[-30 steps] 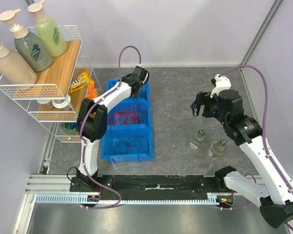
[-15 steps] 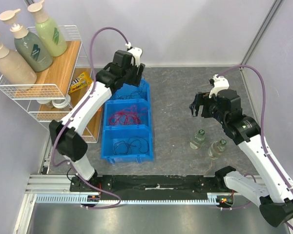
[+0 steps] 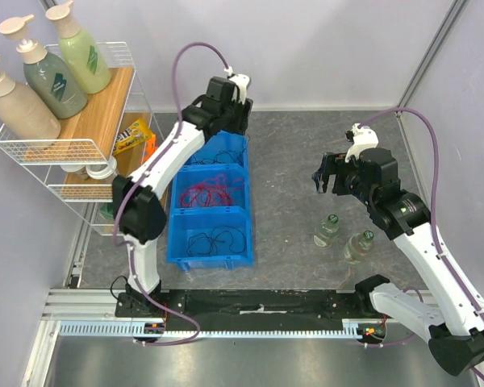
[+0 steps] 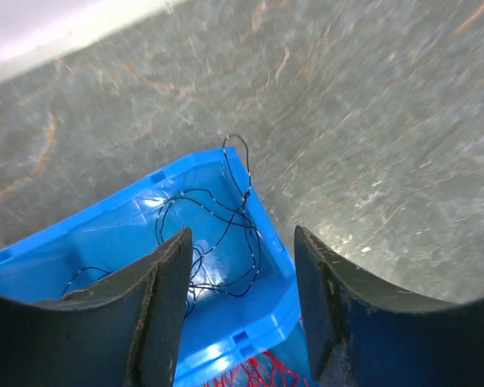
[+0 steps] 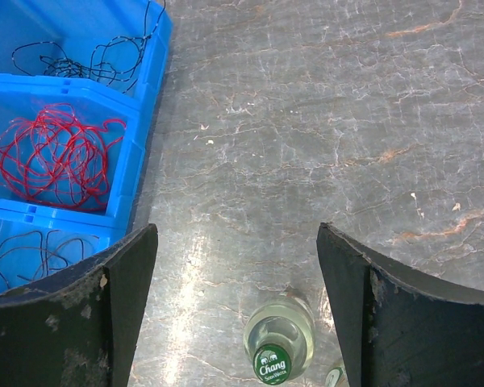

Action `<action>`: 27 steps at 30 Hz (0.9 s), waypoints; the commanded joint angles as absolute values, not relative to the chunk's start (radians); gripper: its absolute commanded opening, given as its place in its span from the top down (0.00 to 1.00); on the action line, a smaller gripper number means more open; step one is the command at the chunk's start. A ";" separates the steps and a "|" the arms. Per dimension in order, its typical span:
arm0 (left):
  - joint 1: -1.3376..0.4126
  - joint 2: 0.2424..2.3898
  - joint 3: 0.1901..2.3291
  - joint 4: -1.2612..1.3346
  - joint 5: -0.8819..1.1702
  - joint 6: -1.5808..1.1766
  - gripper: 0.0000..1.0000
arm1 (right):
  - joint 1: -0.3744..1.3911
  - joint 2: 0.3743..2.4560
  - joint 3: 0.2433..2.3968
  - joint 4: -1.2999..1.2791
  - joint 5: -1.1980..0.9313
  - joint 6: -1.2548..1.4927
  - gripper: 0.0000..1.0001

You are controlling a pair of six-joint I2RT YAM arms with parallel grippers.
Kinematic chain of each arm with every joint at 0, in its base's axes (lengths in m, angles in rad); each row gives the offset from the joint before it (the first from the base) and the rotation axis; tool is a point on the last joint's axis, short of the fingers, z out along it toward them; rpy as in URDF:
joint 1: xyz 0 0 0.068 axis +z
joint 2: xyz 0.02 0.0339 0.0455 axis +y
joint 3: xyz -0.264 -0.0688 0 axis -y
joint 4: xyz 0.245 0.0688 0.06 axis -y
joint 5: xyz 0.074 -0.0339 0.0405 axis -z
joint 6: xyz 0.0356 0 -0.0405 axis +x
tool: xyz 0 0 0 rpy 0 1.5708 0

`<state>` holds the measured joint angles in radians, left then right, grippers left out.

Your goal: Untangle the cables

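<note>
Left pincer (image 4: 242, 242) hangs apart and empty above black cables (image 4: 240, 211) in the blue bin (image 4: 81, 242); right pincer (image 5: 238, 242), also apart, hovers over the counter (image 5: 323, 121).

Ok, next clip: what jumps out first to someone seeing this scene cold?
The blue three-compartment bin left of centre: a bright red cable tangle in its middle compartment, thin black cables in the near and far ones. The left gripper hovers open above the far compartment. Three pump bottles stand on the wire shelf far left; two small Chang bottles stand by the right arm.
</note>
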<state>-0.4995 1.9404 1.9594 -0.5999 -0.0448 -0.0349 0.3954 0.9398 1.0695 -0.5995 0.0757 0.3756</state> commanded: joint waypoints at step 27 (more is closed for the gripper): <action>-0.499 2.307 2.082 -0.557 -0.058 -0.069 0.56 | 0.397 0.943 1.081 -0.595 0.089 0.362 0.13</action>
<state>-0.4995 2.2803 2.0453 -0.5964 -0.0738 -0.0380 0.3954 0.9375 1.0695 -0.6033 0.0769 0.3733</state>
